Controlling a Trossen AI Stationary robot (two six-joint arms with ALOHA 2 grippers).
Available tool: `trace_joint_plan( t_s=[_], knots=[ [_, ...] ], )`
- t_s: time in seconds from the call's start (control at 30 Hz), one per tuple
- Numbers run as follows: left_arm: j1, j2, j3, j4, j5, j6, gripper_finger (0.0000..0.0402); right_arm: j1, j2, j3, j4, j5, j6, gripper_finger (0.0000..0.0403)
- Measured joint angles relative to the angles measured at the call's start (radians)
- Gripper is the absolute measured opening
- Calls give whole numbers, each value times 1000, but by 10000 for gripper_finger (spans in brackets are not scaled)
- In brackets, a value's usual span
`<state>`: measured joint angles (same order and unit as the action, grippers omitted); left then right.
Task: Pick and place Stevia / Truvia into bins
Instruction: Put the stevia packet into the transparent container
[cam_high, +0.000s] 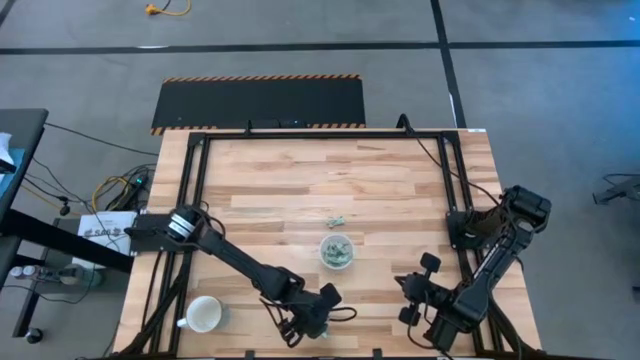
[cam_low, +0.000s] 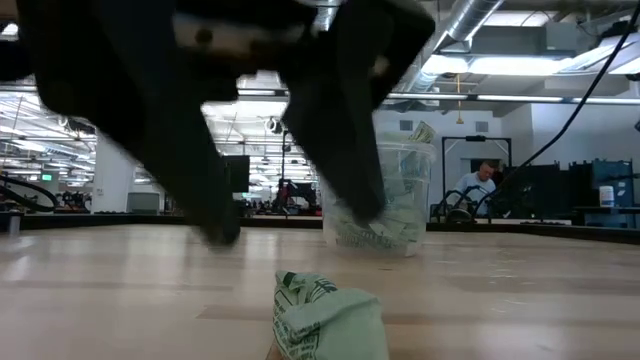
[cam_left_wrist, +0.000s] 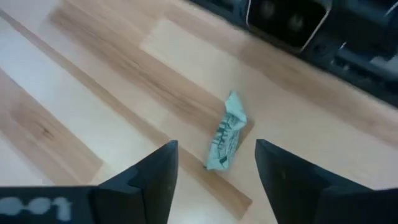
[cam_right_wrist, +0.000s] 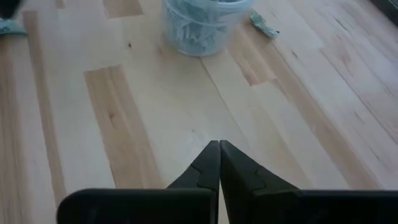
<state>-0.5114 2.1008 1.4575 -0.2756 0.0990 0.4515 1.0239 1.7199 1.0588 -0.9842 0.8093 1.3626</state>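
One sachet (cam_left_wrist: 227, 132) lies on pale wood table (cam_left_wrist: 93, 93) between the left pincer's (cam_left_wrist: 216, 163) wide fingers, seemingly untouched.

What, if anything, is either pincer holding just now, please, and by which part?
Nothing is held. The left pincer stands open above a sachet lying loose on the table. The right pincer is shut on nothing, short of the cup.

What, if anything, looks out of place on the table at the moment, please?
One crumpled sachet lies loose on the wood near the table's front edge, beneath the open left end effector. Another sachet lies just outside the clear cup, which already holds many.
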Motion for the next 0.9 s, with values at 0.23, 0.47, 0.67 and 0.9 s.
trace_joint_plan(
  t_s=[0.23,0.47,0.67,0.9],
  knots=[
    [0,27,0,14,1,2,208,-6,0,0,2,0,-9,1],
    [6,50,1,30,100,0,208,-6,0,0,2,0,-9,1],
    [24,77,1,52,100,-5,208,-11,0,0,0,0,-9,1],
    [36,79,2,50,106,-38,184,-12,0,0,-2,0,-10,1]
  ],
)
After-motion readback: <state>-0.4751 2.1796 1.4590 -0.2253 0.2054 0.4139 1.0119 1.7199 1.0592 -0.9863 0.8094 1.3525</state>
